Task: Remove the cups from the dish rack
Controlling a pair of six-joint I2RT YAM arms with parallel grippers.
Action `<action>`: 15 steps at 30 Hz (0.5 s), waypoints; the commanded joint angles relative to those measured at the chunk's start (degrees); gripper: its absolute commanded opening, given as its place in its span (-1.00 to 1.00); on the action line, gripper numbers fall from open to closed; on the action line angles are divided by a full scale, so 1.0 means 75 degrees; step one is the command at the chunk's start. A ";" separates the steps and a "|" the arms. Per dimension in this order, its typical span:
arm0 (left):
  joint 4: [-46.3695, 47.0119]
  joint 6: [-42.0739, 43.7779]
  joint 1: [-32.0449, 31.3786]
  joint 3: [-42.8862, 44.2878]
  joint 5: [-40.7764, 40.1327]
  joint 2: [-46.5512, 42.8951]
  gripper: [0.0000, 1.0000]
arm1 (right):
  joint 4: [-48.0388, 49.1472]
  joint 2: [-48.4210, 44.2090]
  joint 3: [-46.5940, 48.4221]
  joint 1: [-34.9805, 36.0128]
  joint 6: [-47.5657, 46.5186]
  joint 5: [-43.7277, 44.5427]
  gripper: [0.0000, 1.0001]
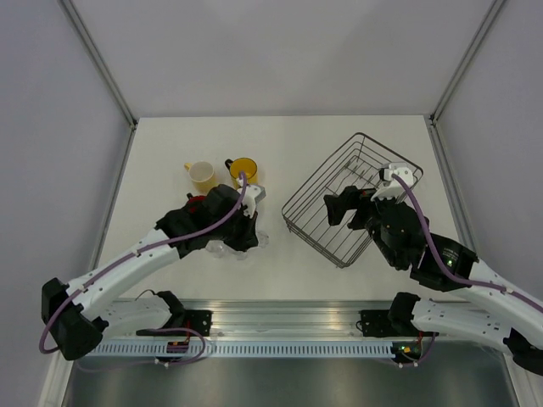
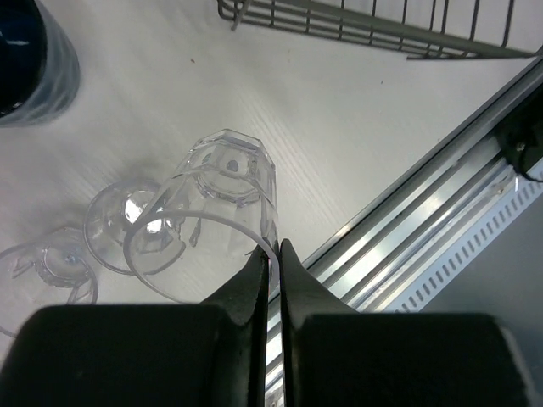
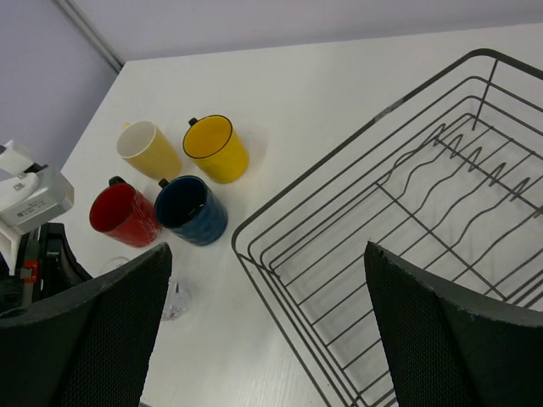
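In the left wrist view the left gripper [image 2: 273, 254] is closed, its two black fingers [image 2: 251, 292] almost meeting at the lower centre of the frame with only the thin wall of a clear glass tumbler [image 2: 222, 182] pinched between them. The grip is on the rim. The tumbler is tilted, with its open mouth toward the camera and its faceted base pointing up-frame. Whether it touches the white table [image 2: 322, 119] cannot be told.

Just left of it, at the lower left, two more clear glass tumblers [image 2: 119, 225] stand on the table close together. A dark blue mug [image 2: 30, 59] fills the upper left corner. A silver aluminium rail [image 2: 424, 212] crosses the lower right.

In the right wrist view the right gripper [image 3: 267, 254] is spread wide. Its two black fingers [image 3: 93, 331] sit at the lower left and lower right of the frame, with nothing between them and nothing touching them. It hangs above the near rim of the large dark metal wire dish rack [image 3: 441, 212], which takes up the right half of the frame.

The handled mugs stand in a cluster on the table at the left. A pale yellow mug [image 3: 148, 151] and a bright yellow mug [image 3: 216, 148] are behind. A red mug [image 3: 125, 214] and the dark blue one are in front of them.
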 commanded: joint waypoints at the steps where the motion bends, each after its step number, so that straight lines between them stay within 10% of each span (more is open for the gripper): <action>1: -0.0085 0.0408 -0.0369 0.0432 -0.0027 0.0499 -0.95 | -0.0614 -0.0297 0.0034 -0.0015 -0.0073 0.0518 0.96; 15: 0.0056 0.0631 -0.0968 0.0971 -0.1013 0.2902 -0.95 | -0.0545 -0.0240 -0.0283 -0.0004 -0.0002 0.0425 0.96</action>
